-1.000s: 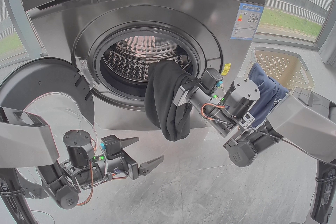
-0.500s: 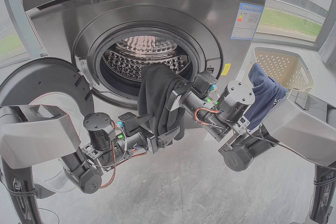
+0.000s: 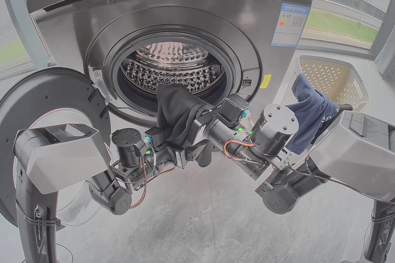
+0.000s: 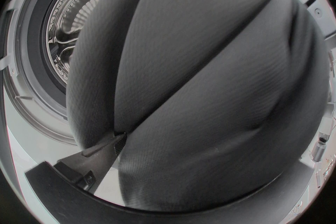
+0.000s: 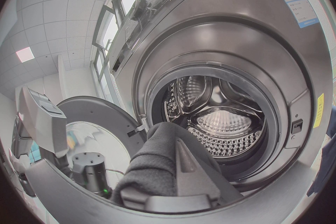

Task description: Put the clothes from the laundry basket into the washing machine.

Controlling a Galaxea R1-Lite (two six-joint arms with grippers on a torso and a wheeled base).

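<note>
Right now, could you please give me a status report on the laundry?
Right gripper shut on black garment at drum mouth. Left gripper against its hanging end. Door open.

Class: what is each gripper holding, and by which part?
Right gripper holds the black garment by a bunched middle fold. Left gripper: cannot tell.

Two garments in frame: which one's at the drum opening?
The black garment: the right gripper holds it at the washer door opening. The blue garment is draped over the basket edge, off to the robot's right.

Black garment (image 3: 175, 105) at washing machine (image 3: 185, 9) mouth
</note>
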